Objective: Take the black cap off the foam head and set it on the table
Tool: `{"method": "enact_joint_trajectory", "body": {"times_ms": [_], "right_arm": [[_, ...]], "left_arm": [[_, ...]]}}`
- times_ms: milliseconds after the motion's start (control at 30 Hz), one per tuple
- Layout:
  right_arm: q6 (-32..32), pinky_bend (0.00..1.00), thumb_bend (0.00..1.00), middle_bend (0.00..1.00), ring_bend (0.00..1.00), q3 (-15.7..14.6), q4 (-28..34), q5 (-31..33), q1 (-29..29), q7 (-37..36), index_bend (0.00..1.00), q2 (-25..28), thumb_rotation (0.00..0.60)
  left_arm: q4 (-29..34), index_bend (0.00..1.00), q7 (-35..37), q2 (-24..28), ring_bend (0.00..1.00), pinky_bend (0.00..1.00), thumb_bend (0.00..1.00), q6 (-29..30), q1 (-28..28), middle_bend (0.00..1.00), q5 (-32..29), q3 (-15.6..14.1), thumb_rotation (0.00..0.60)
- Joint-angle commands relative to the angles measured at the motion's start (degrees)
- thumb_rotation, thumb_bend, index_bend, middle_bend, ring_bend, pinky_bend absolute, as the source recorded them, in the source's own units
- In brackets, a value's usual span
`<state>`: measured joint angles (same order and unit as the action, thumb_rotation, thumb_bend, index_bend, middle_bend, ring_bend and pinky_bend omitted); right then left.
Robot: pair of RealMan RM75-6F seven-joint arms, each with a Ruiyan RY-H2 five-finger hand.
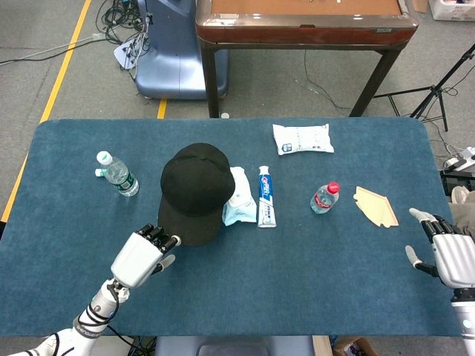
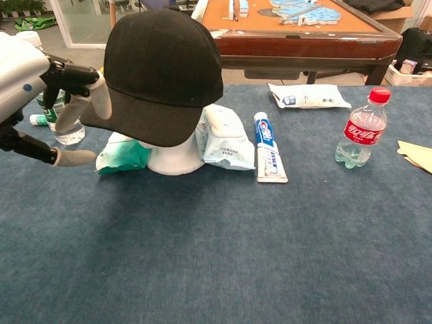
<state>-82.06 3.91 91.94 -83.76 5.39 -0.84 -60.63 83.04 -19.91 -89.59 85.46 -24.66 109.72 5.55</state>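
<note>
The black cap (image 1: 194, 191) (image 2: 162, 71) sits on the white foam head (image 2: 175, 158), whose base shows under the brim in the chest view. My left hand (image 1: 143, 256) (image 2: 40, 101) hovers open just left of the brim, with its fingers (image 2: 84, 101) apart and close to the brim's edge, holding nothing. Whether a fingertip touches the brim is unclear. At the table's right edge my right hand (image 1: 447, 256) stays open and empty; the chest view does not show it.
A green-label water bottle (image 1: 119, 175) (image 2: 54, 101) stands behind the left hand. A wipes pack (image 1: 240, 199), toothpaste tube (image 1: 266, 196), red-cap bottle (image 1: 324, 197), white packet (image 1: 302, 139) and tan paper (image 1: 375, 207) lie to the cap's right. A teal pack (image 2: 121, 154) lies beside the foam head.
</note>
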Motion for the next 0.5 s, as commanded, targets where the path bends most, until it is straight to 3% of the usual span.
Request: {"method": "enact_joint_trajectory", "body": {"times_ms": [33,500], "right_arm": [[-0.01,0.33,0.36,0.24,0.21,0.0,-0.03,-0.02,-0.02,-0.11,0.17,0.04,0.6],[0.06,0.33,0.36,0.24,0.21,-0.04,-0.14,-0.2,-0.04,-0.5,0.17,0.17,0.6]], "left_arm": [[-0.72,0.51,-0.05,-1.09,0.55,0.61,0.03,0.11,-0.59,0.77,-0.03,0.21,0.6],[-4.23,0.52,-2.19,-5.93,0.56,0.61,0.03,0.34,-3.64,0.78,0.71,0.88,0.6]]}}
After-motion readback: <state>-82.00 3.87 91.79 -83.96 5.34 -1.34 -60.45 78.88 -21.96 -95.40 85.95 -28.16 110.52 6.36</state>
